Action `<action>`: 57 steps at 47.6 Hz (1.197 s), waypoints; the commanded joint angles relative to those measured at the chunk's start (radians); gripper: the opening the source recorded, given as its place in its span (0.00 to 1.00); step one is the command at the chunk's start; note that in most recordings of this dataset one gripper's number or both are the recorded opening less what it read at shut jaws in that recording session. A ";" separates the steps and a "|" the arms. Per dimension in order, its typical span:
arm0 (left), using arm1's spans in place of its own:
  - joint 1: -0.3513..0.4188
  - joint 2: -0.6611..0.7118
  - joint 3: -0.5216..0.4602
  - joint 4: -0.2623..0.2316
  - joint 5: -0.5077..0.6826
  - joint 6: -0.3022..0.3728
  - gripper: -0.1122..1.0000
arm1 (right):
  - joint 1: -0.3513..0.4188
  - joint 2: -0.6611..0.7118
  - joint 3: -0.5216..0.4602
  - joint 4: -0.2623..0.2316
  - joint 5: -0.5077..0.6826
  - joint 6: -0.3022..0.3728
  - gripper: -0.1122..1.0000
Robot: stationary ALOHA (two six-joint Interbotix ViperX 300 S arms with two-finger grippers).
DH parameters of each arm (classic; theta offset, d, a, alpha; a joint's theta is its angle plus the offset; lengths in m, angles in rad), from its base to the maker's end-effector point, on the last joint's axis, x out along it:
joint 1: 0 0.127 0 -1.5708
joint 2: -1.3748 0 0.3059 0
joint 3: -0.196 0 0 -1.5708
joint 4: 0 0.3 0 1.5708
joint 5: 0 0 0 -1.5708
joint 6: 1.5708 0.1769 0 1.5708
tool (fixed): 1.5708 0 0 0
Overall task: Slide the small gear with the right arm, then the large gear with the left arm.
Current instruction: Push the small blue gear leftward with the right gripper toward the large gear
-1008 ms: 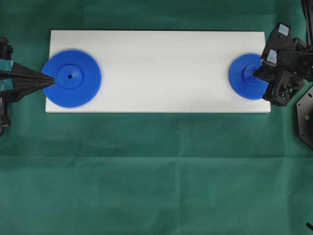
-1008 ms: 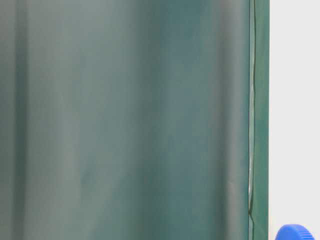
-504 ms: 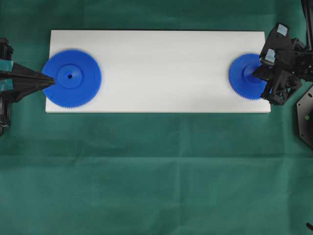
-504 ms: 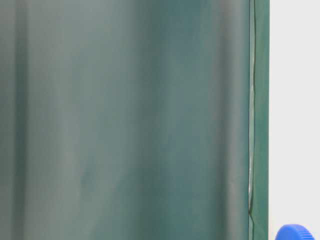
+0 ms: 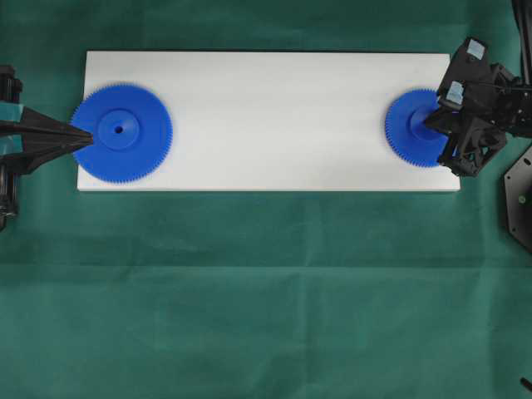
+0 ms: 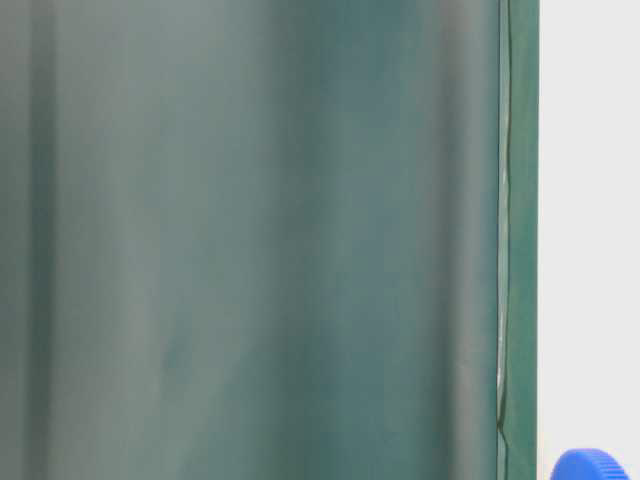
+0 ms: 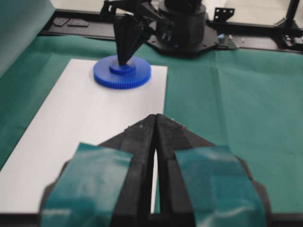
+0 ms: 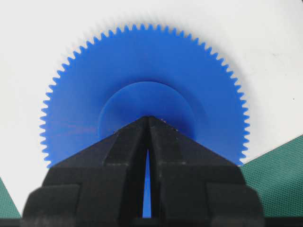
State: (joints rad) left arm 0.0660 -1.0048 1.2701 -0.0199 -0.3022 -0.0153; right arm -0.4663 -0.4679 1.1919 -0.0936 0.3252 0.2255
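The small gear (image 5: 409, 131) lies flat at the right end of the white board (image 5: 274, 91). My right gripper (image 5: 429, 125) is shut, and its pointed tip rests against the gear's raised hub (image 8: 147, 97). In the right wrist view the small gear (image 8: 142, 56) spreads out just beyond the right gripper (image 8: 149, 117). The large gear (image 5: 133, 133) lies at the board's left end. My left gripper (image 5: 90, 139) is shut, its tip high above the large gear's left side. From the left wrist, the left gripper (image 7: 155, 116) points down the board at the small gear (image 7: 137, 78).
Green cloth (image 5: 266, 291) covers the table around the white board (image 7: 85, 123). A black plate (image 5: 519, 199) lies off the board's right end. Between the gears the board is bare. A blue toothed edge (image 6: 590, 465) shows in the table-level view.
The small gear has slid slightly left along the board with the right gripper's tip against its hub. The left arm and the large gear have stayed still.
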 commanded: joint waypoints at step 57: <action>0.005 0.005 0.000 -0.002 -0.006 -0.003 0.10 | 0.264 0.755 -0.752 -0.106 -0.155 -0.020 0.55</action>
State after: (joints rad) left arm 0.0660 -1.0048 1.2793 -0.0199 -0.3022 -0.0199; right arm -0.2393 0.2546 0.4817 -0.1902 0.1611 0.2071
